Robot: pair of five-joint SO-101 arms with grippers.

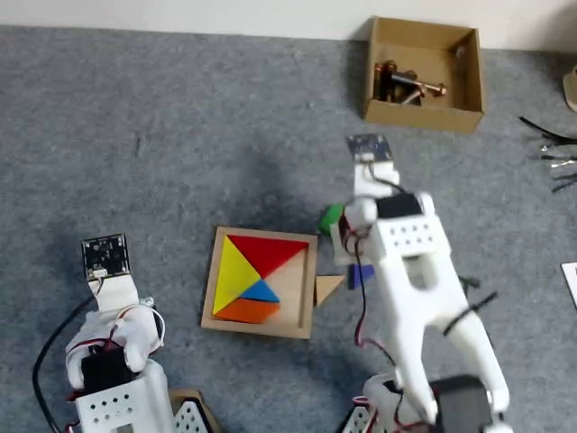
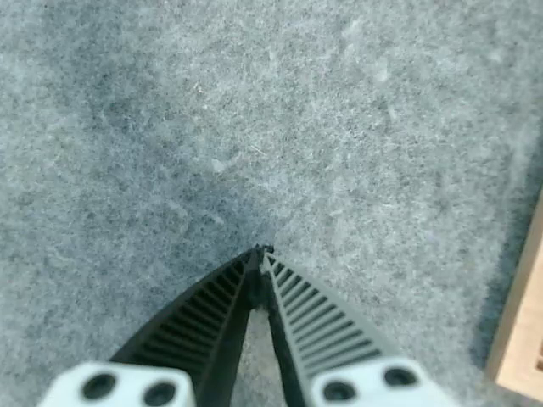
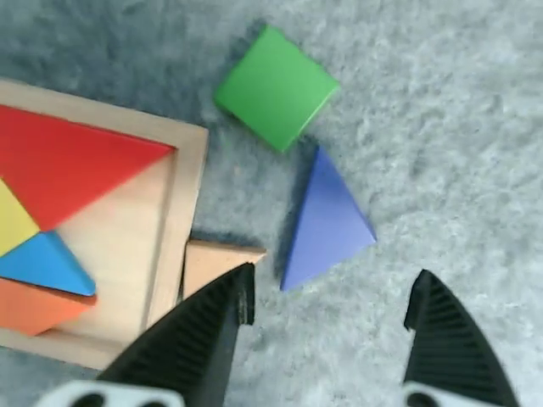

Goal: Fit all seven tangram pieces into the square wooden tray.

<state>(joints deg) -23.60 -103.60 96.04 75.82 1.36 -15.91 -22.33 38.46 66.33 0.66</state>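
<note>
The square wooden tray (image 1: 311, 271) lies mid-table and holds red (image 1: 267, 252), yellow (image 1: 233, 271), light blue (image 1: 261, 290) and orange (image 1: 247, 311) pieces. Outside its right rim lie a tan triangle (image 1: 327, 288), a blue triangle (image 1: 361, 275) and a green square (image 1: 331, 217). My right gripper (image 3: 331, 297) hangs open over the blue triangle (image 3: 327, 220), with the tan triangle (image 3: 212, 261) by one finger and the green square (image 3: 276, 87) beyond. The tray rim (image 3: 182, 212) is beside it. My left gripper (image 2: 261, 254) is shut over bare carpet at the front left, a tray corner (image 2: 522, 339) off to its side.
A cardboard box (image 1: 469, 99) with metal parts stands at the back right. Black cables (image 1: 550, 144) lie at the right edge. Grey carpet covers the table, with open room left of the tray.
</note>
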